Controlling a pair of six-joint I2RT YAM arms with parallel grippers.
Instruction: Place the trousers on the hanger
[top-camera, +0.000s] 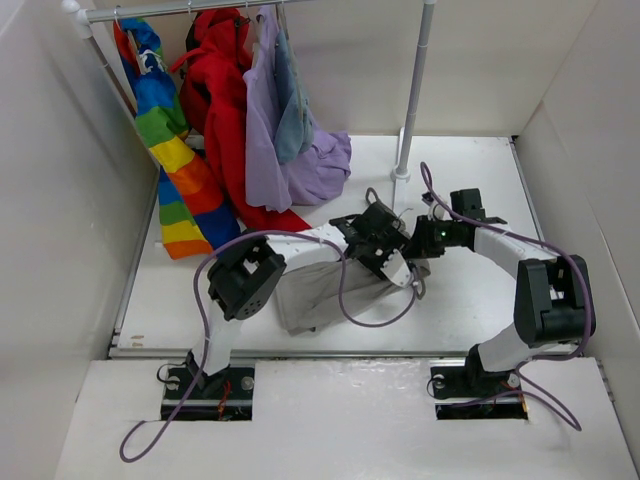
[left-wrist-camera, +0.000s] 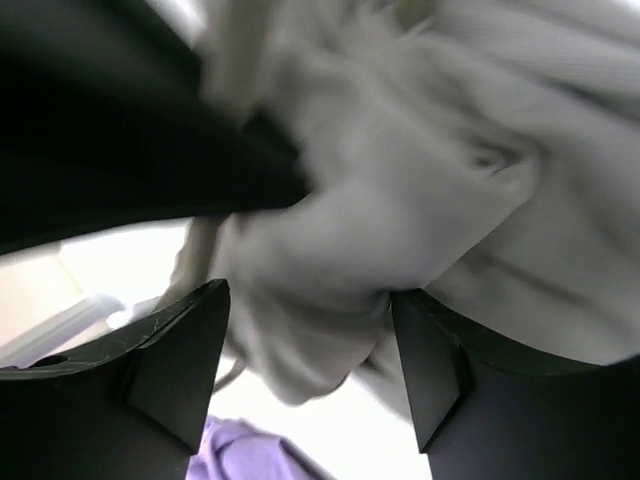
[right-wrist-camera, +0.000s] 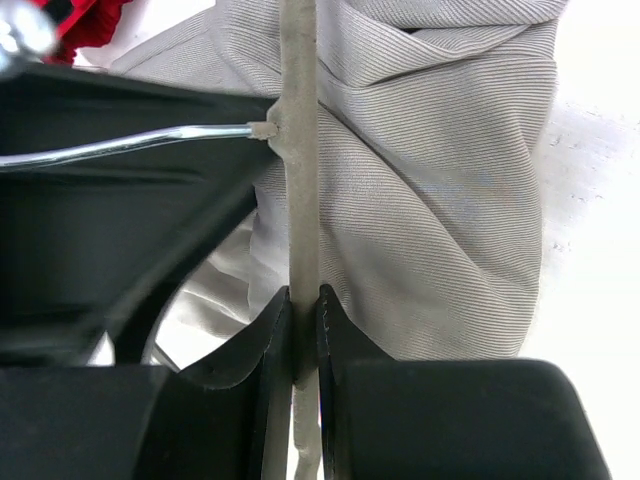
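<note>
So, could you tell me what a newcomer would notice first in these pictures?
Probably the bright clothes at the back left: a rainbow garment, a red coat and a lilac garment hanging from a rail. Next, both arms meeting mid-table over the grey trousers. Up close, the right gripper is shut on the hanger, while the left gripper straddles a bunch of the trousers' fabric.

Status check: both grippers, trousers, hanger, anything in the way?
Right gripper shut on the hanger. Left gripper open, straddling a bunch of the trousers. Trousers crumpled on the table, partly under both arms. No obstruction visible.
</note>
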